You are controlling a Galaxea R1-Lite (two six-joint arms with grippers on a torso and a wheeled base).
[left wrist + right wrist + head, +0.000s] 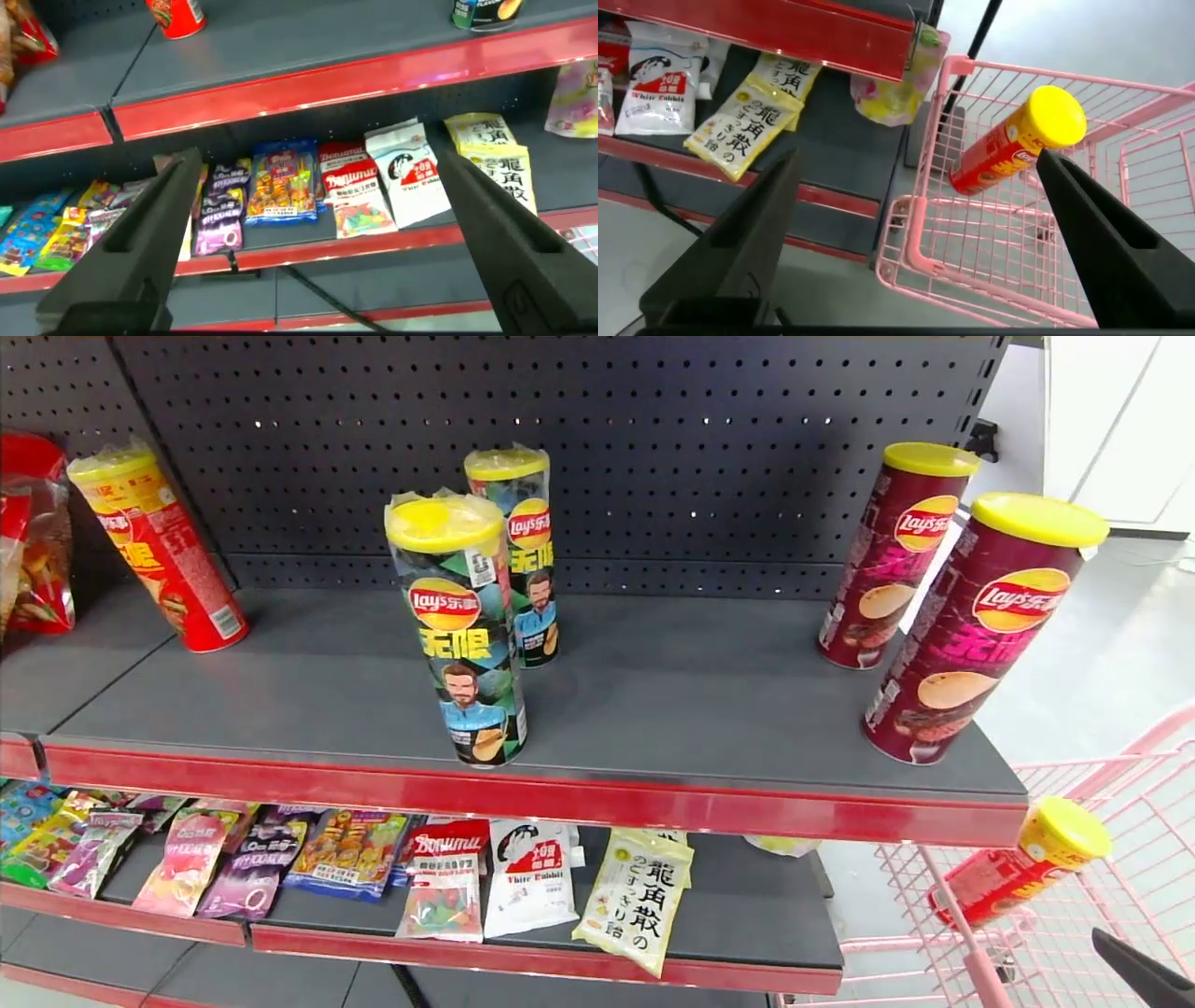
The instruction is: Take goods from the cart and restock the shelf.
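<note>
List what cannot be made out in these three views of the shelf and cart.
- Head view: the cart is cut off by the right and bottom edges, so its full contents are unknown.
- Head view: the red can has its base behind the cart's wires.
- Head view: a pale bag is mostly hidden by the upper shelf's red lip.
- Left wrist view: the green can is cut off by the top edge.

My left gripper (317, 157) has two matte black fingers (140, 233): long, flat-sided wedges, broad at the base and narrowing to blunt tips, with a bevelled edge along each. My right gripper (917, 157) looks the same, with plain black fingers (1102, 243) of the same shape. My right arm (1141, 975) shows a black tapered part.
</note>
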